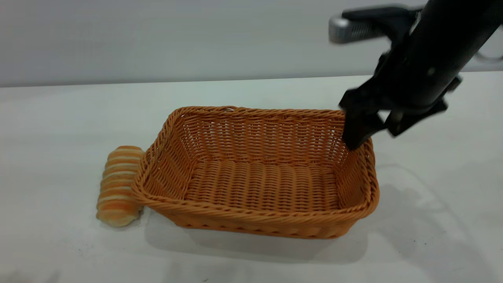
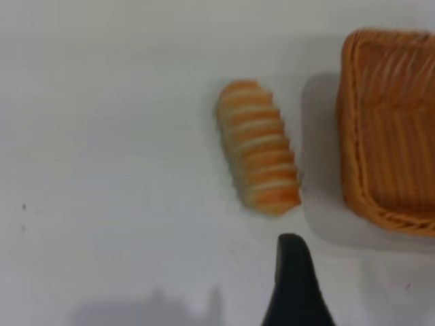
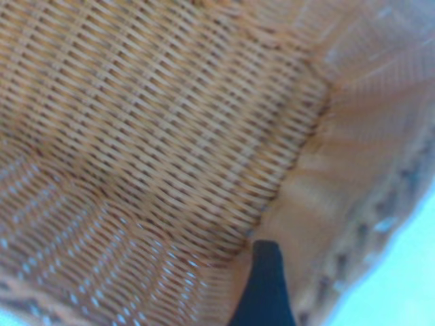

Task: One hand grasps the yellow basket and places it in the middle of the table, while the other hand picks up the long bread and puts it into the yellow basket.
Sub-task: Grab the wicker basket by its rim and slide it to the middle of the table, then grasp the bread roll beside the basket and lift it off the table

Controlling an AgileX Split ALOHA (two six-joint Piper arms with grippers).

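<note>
The long bread (image 1: 118, 186) lies flat on the table (image 1: 59, 129) at the left of the exterior view, one long side close against the yellow basket's (image 1: 257, 173) left end wall, seemingly touching it. The left wrist view looks down on the same loaf (image 2: 258, 147) beside a corner of the basket (image 2: 387, 129), with one dark fingertip of the left gripper (image 2: 293, 285) above the white surface near the loaf's end; how wide that tool stands cannot be told. The basket sits upright and empty near the middle of the tabletop. At its far right corner the right gripper (image 1: 367, 127) straddles the braided rim, one finger inside the basket and one outside, wide open around the wall. The right wrist view shows the woven floor (image 3: 170, 115) and a single dark finger (image 3: 265, 285) against the inner wall.
</note>
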